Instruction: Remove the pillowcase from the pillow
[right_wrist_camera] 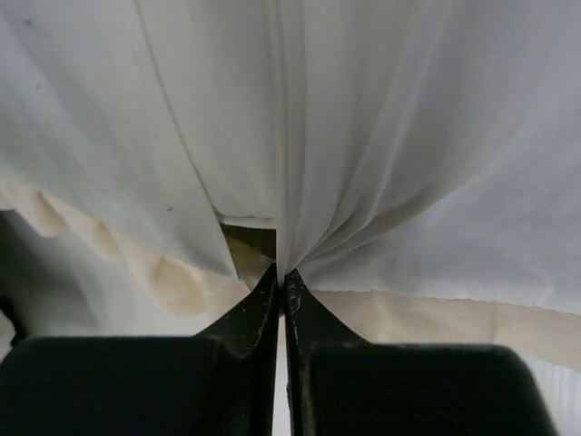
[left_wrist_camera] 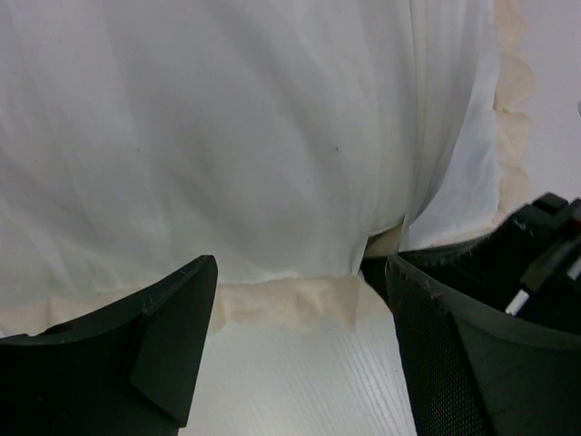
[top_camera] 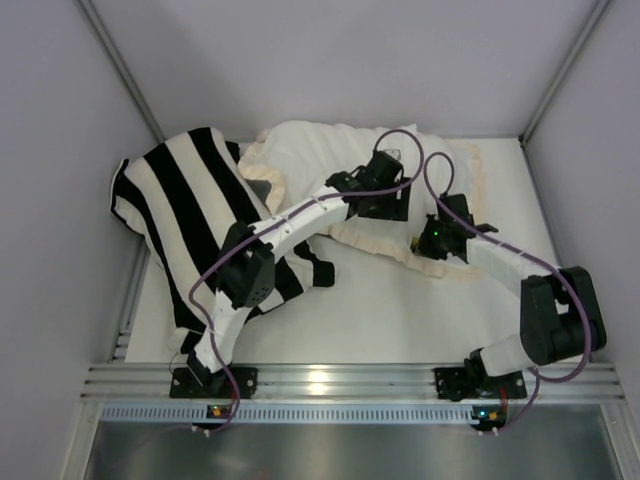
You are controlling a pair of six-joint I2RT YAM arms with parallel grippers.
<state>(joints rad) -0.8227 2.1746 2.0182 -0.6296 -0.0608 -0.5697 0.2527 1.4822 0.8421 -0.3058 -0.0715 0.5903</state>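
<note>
No legible writing on pillowcase [top_camera: 330, 160]

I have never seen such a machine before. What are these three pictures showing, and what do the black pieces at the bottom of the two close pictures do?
These are two robot arms fixed at the near edge of a white table. The wide picture comes from a camera above and behind them. The two close pictures come from cameras on each wrist; the black pieces are each gripper's own fingers.

On the table lie a black-and-white striped cushion and a white pillowcase with a cream frill. The right gripper is closed, pinching a fold of that white fabric. The left gripper is open, its fingers apart just in front of the frill edge, holding nothing.
</note>
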